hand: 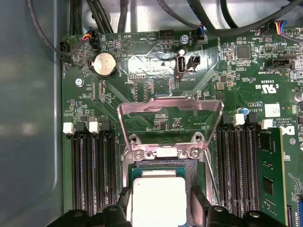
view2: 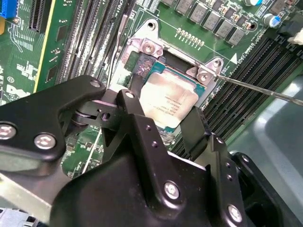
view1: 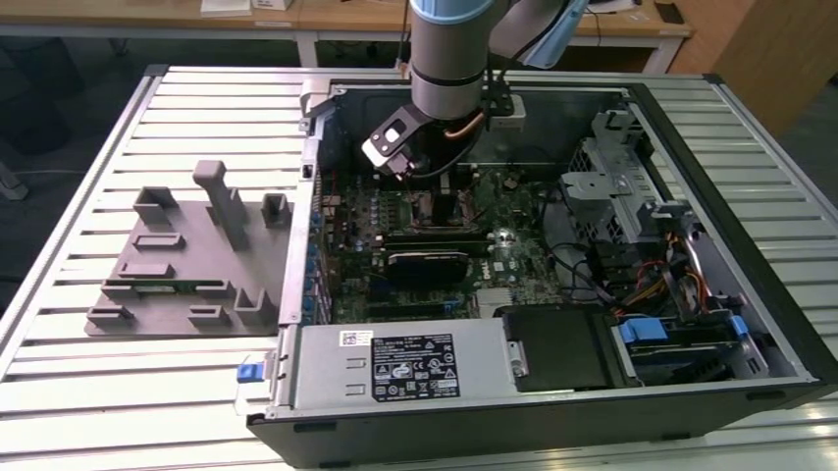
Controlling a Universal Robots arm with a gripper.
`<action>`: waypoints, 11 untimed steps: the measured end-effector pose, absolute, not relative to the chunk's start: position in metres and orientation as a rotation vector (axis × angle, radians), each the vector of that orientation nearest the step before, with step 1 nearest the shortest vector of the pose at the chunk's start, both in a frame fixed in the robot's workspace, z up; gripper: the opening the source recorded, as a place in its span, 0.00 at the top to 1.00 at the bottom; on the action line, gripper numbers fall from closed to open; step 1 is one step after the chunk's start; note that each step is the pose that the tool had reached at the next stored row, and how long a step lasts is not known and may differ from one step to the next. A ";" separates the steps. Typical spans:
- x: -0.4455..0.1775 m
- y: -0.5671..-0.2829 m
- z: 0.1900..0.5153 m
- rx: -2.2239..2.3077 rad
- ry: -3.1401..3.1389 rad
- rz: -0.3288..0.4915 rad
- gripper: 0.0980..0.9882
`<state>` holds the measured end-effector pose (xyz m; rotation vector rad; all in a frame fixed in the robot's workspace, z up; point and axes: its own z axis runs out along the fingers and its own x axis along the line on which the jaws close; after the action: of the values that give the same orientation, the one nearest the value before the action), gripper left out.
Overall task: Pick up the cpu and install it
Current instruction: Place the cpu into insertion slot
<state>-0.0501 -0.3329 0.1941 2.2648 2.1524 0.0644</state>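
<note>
My gripper (hand: pixel 159 204) hangs low over the motherboard inside the open computer case (view1: pixel 314 196), open around the cpu (hand: pixel 158 198), a flat silvery square. One black finger (hand: pixel 124 204) is on each side of the chip. The cpu (view2: pixel 168 101) sits level within the metal-framed socket (view2: pixel 150 47), at or just above the socket floor; I cannot tell if it touches. The socket's load plate (hand: pixel 170 106) stands tipped open behind it. In the exterior view the gripper (view1: pixel 439 191) is at the board's upper middle.
Memory slots (hand: pixel 92 165) flank the socket on both sides, and a thin retention lever (view2: pixel 265 91) sticks out beside it. Cables (hand: pixel 199 19) run along the board's edge. A grey parts fixture (view1: pixel 183 260) lies on the slatted table at the exterior view's left. The power supply (view1: pixel 392 368) fills the case's near side.
</note>
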 end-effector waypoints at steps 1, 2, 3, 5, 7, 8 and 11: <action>-0.050 -0.333 0.194 2.265 2.152 0.064 0.44; -0.050 -0.333 0.194 2.265 2.152 0.064 0.44; -0.050 -0.333 0.194 2.265 2.152 0.064 0.45; -0.050 -0.333 0.194 2.265 2.152 0.064 0.52; -0.050 -0.333 0.194 2.265 2.152 0.064 0.52; -0.050 -0.333 0.194 2.265 2.152 0.064 0.52; -0.050 -0.333 0.197 2.265 2.152 0.065 0.52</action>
<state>-0.0501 -0.3328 0.1967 2.2647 2.1522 0.0648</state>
